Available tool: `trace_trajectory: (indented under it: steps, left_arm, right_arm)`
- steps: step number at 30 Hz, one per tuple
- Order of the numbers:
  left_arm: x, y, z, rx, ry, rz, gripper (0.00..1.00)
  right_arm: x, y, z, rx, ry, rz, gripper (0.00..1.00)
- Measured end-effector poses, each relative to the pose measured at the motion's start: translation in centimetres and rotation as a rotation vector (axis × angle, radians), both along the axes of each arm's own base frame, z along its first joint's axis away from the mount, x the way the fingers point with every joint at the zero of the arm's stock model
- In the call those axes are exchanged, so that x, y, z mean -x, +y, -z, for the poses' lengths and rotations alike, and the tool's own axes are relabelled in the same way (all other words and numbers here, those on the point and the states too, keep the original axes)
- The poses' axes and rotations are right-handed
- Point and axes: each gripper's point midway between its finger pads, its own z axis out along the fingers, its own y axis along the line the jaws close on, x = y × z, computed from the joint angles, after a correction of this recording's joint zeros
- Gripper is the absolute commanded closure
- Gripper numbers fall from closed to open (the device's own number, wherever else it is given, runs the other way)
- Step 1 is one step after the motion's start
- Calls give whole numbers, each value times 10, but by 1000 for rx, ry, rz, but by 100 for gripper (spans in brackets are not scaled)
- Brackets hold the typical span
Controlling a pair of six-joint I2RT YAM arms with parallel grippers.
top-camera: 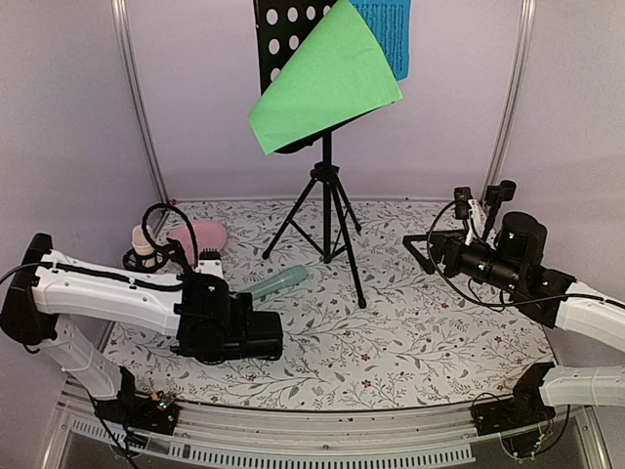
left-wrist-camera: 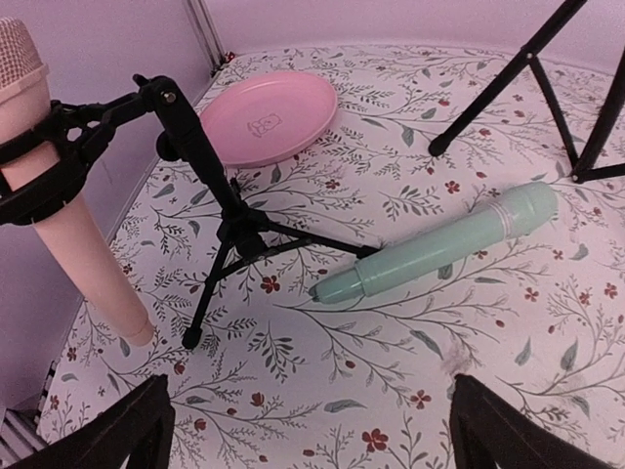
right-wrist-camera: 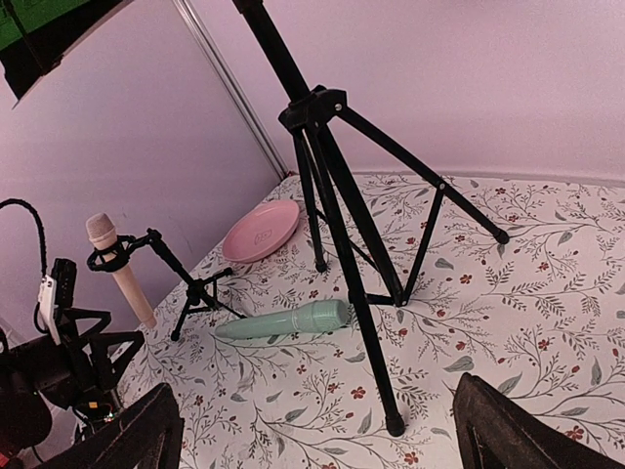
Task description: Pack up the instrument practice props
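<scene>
The mint mic point(left-wrist-camera: 439, 249) lies flat on the tabletop point(left-wrist-camera: 293, 342) just left of the rack tripod point(top-camera: 327, 210), thick end toward it, slanting ahead of the spread, empty left pincer point(left-wrist-camera: 312, 430), which is nearer than the spread right pincer point(right-wrist-camera: 317, 435).

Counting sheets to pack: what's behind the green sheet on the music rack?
A blue music sheet peeks out upper right; the green music sheet covers its rest.
</scene>
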Motion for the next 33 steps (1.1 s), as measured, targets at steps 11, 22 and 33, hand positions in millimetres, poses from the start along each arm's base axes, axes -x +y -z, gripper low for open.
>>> trace_trajectory:
  steps: [11, 22, 33]
  left_arm:
    - [-21, 26, 12, 49, 95, -15, 6]
    - [-46, 67, 42, 8, 92, -146, 19]
    - [-100, 87, 66, 54, 78, -104, 29]
  right_arm:
    - [-2, 4, 10, 20, 21, -6, 2]
    - [-2, 4, 10, 21, 20, -7, 2]
    - [-2, 4, 10, 21, 19, -10, 2]
